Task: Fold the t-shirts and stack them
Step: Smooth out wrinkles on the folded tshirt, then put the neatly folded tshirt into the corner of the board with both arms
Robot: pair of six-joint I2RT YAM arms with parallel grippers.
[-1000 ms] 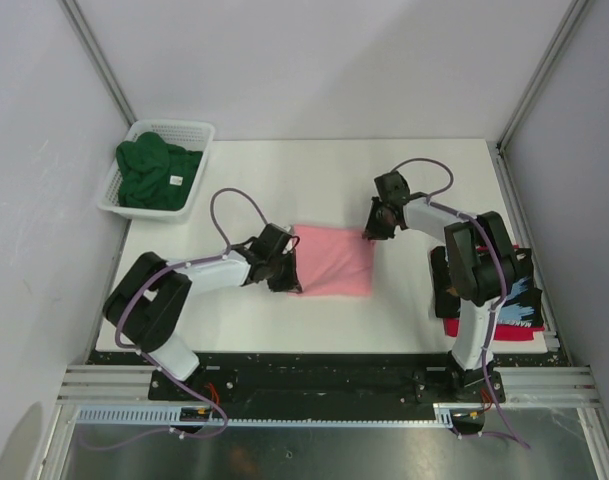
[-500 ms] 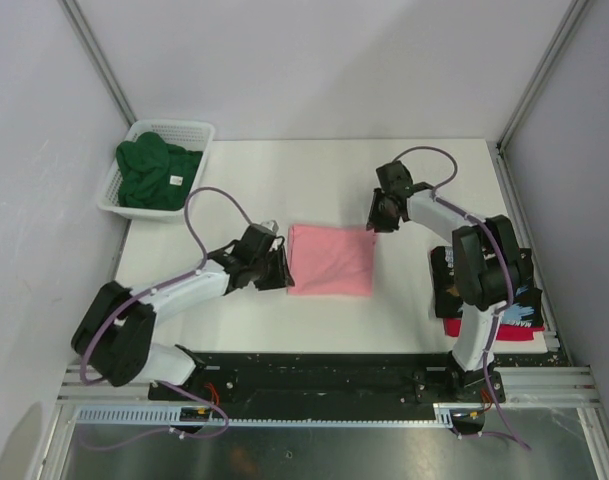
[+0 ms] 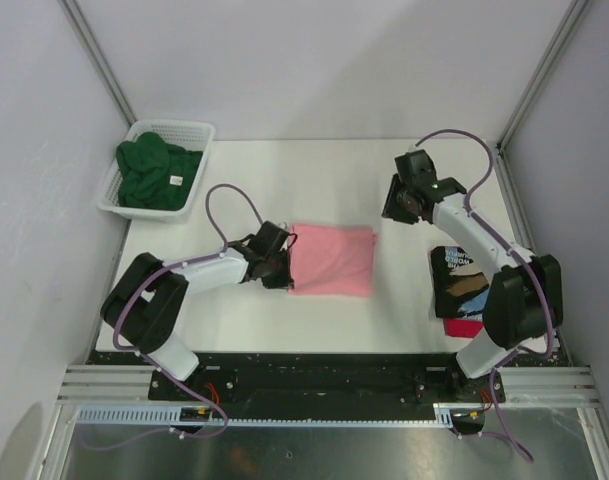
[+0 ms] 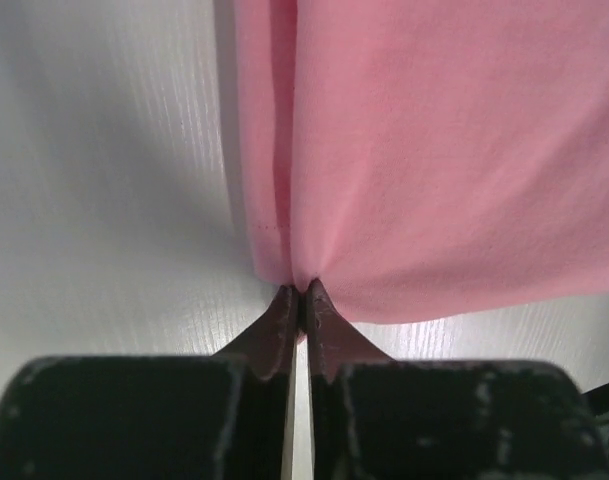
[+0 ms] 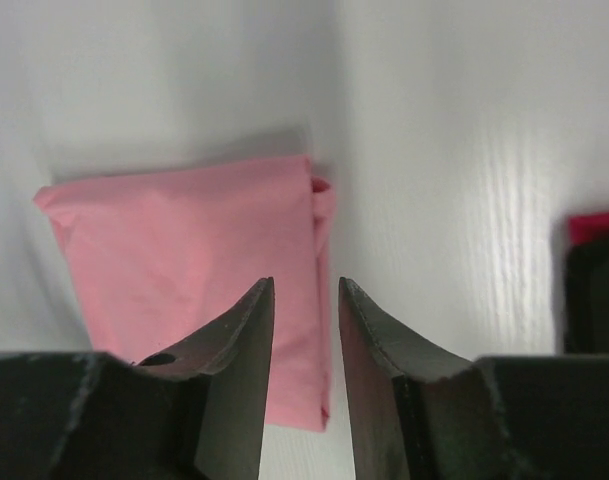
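The folded salmon-pink cloth t-shirt [image 3: 332, 259] lay flat at the middle of the white table [image 3: 314, 170]. At its 8 o'clock edge the left gripper [image 3: 281, 268] was clenched on the cloth, fingertips pinched together on a pucker of pink hem. The right gripper [image 3: 399, 200] hung apart from it toward 2 o'clock, jaws parted and grasping nothing. A dark green t-shirt [image 3: 149, 172] sat heaped in the white plastic mesh basket [image 3: 189, 129] at 10 o'clock. The black printed t-shirt [image 3: 464, 285] lay on a red t-shirt [image 3: 462, 327] at 4 o'clock.

The left arm [image 3: 199, 272] lies low at centre-left, its black left gripper [image 3: 286, 268] pinched on the edge of the salmon-pink cloth t-shirt [image 3: 334, 260]. The right arm [image 3: 474, 235] stretches to the upper right, its black right gripper [image 3: 395, 206] angled down with jaws parted.
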